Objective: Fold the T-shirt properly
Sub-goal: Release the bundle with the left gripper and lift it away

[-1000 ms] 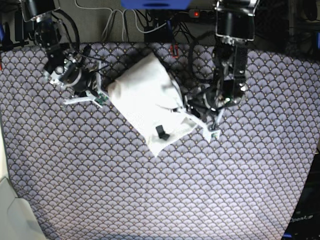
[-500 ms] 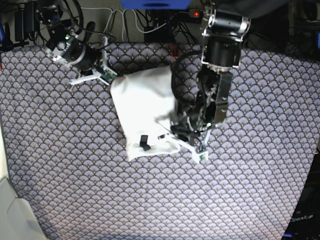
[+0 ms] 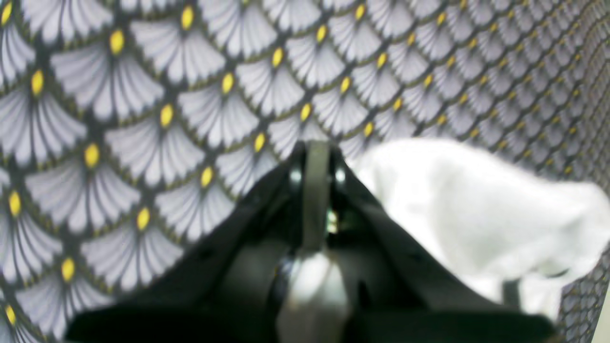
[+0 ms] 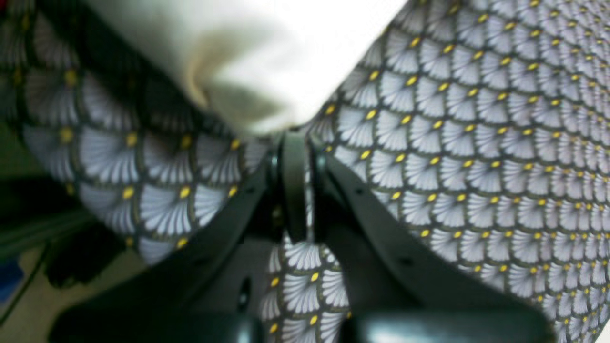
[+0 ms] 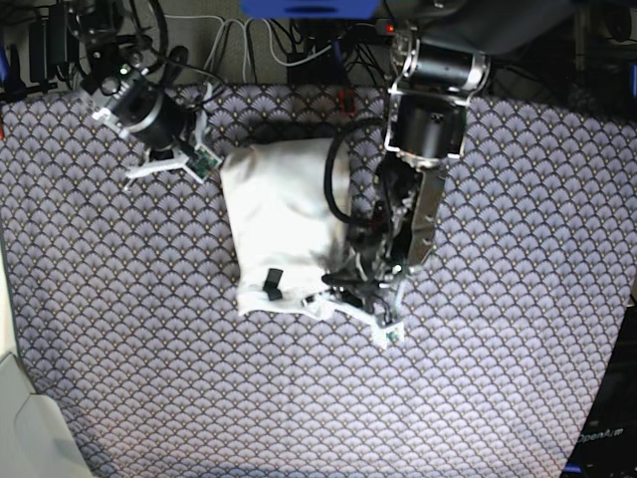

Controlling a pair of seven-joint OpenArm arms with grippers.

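We see the folded T-shirt (image 5: 284, 224) on the bench (image 5: 498, 378), the clenched left pincer (image 5: 383, 324) at its near corner, the clenched right pincer (image 5: 194, 164) just beside its far corner.

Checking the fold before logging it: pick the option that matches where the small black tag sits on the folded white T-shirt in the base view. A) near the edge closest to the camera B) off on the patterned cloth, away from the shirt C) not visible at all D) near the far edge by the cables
A: the small black tag lies on the folded white T-shirt, just above its near edge.
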